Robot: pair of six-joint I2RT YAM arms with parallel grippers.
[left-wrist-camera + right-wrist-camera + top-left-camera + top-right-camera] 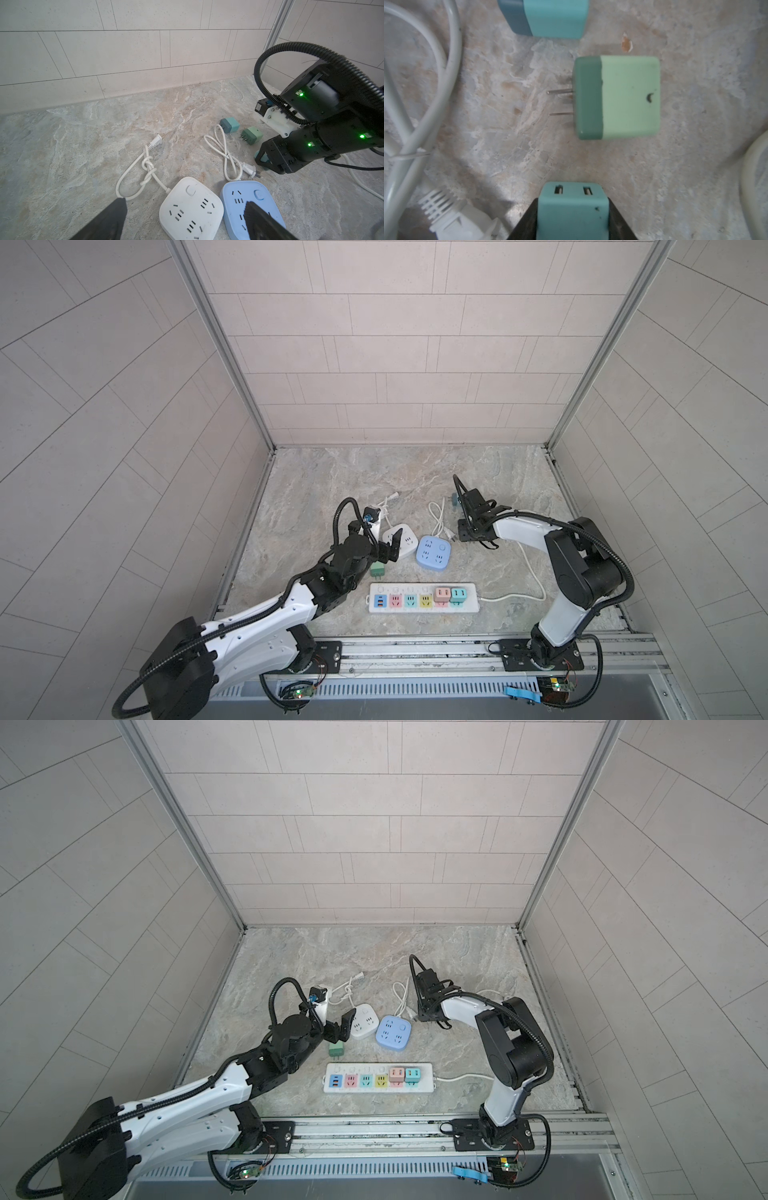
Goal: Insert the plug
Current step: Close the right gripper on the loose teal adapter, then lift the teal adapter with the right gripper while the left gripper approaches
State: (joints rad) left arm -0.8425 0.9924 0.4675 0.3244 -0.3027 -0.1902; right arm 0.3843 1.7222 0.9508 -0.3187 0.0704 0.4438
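The right gripper [572,204] was clamped on the teal plug [572,216], whose two slots were visible to the wrist camera. The plug was near a light green plug [618,97] that lay on its side on the marble table [332,472]. The power strip [424,598] lay well apart, toward the table's near edge. The left gripper [185,202] hung with jaws spread wide above the white socket [191,209] and the blue socket [268,199].

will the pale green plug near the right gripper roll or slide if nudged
Plug likely slides, not rolls: it lies on a flat face. Probably light: small plastic cube. Its thin prongs might snag the table.
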